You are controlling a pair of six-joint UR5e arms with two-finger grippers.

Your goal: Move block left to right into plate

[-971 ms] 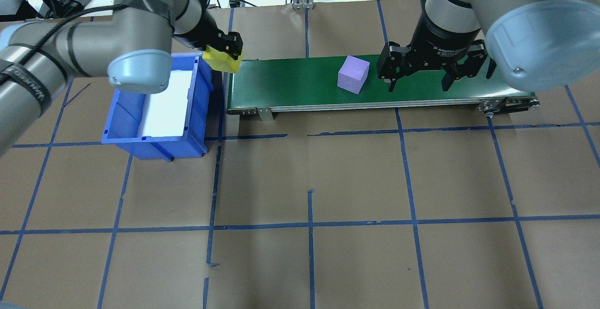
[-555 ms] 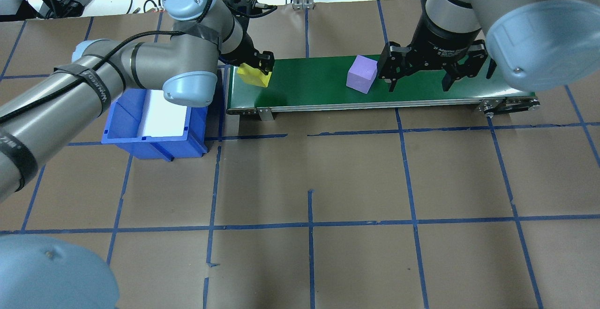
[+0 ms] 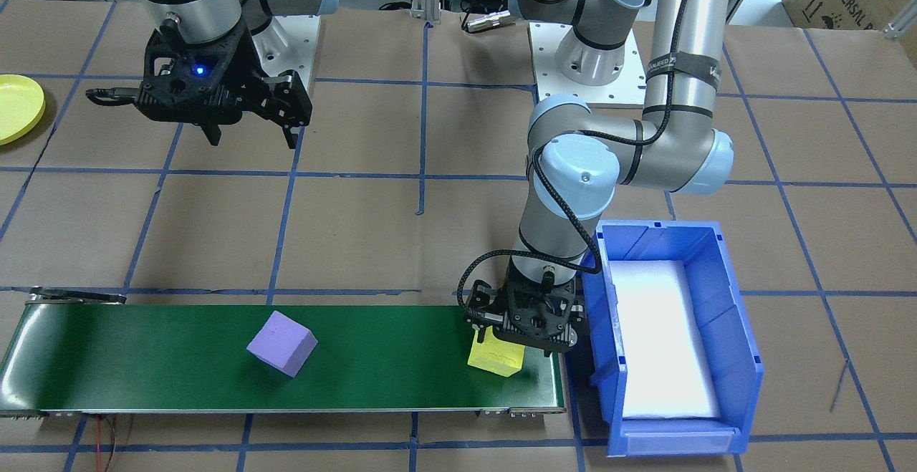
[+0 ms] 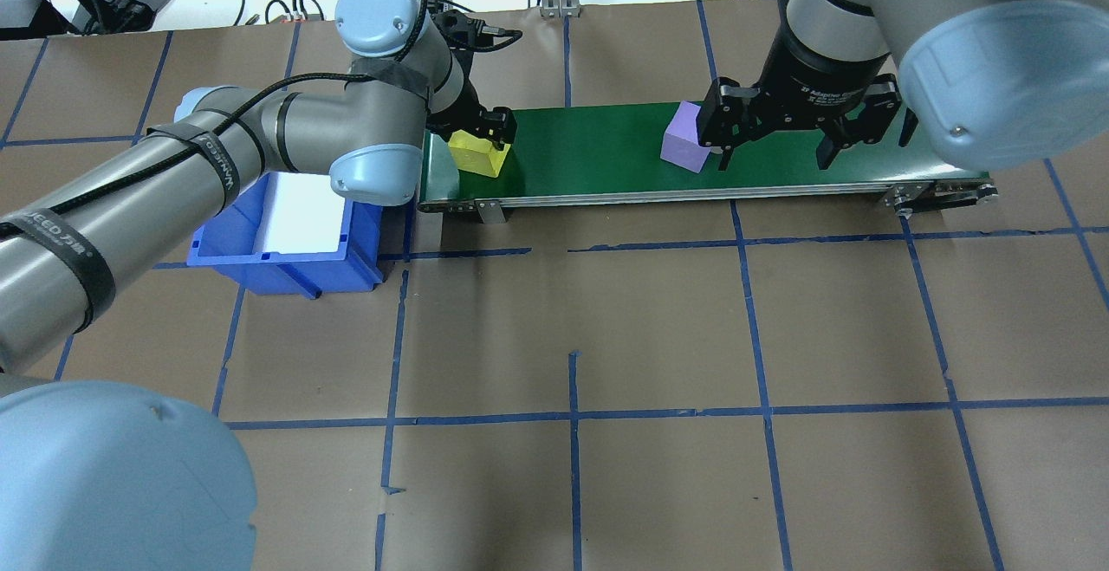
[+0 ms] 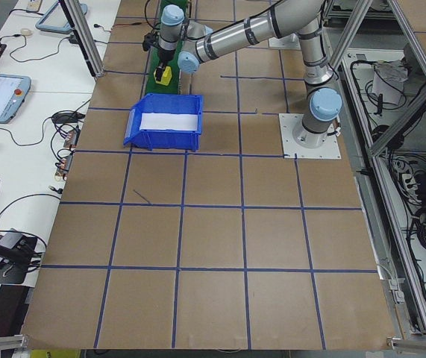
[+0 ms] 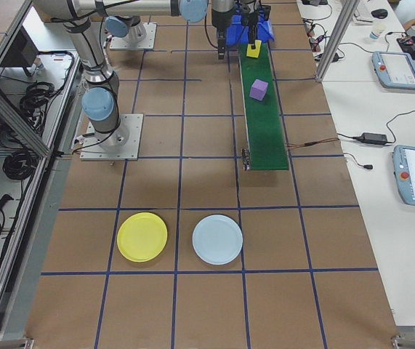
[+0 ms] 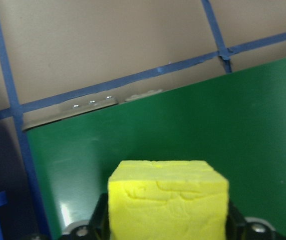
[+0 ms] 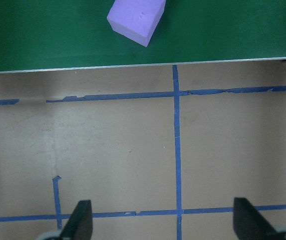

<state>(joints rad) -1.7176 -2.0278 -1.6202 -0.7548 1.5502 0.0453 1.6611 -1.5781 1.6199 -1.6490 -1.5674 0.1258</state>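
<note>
Yellow block [image 3: 494, 357], a foam cube with a rough pitted face, sits pinched between the fingers of the left gripper [image 3: 517, 334], low over the green conveyor belt [image 4: 606, 151] at its end next to the blue bin [image 3: 716, 257]; whether it touches the belt surface cannot be told. In the left wrist view the block [image 7: 168, 200] fills the bottom centre with matte green belt behind it. A second ago the left gripper [image 4: 485, 133] held this block above the bin's rim; since then it has carried it over onto the belt end. Purple block [image 4: 684, 148], also a foam cube, lies free on the belt; it has travelled along the belt away from the bin and now sits well below and to one side of the right gripper [image 4: 775, 133], which hangs high over the tabletop beside the belt with its fingers spread wide and nothing between them. The yellow plate [image 6: 142, 236], round smooth plastic with a shallow rim, lies on the brown paper tabletop well beyond the belt's far end, beside a pale blue plate [image 6: 217, 239]. The bin is rigid plastic with a white liner.
</note>
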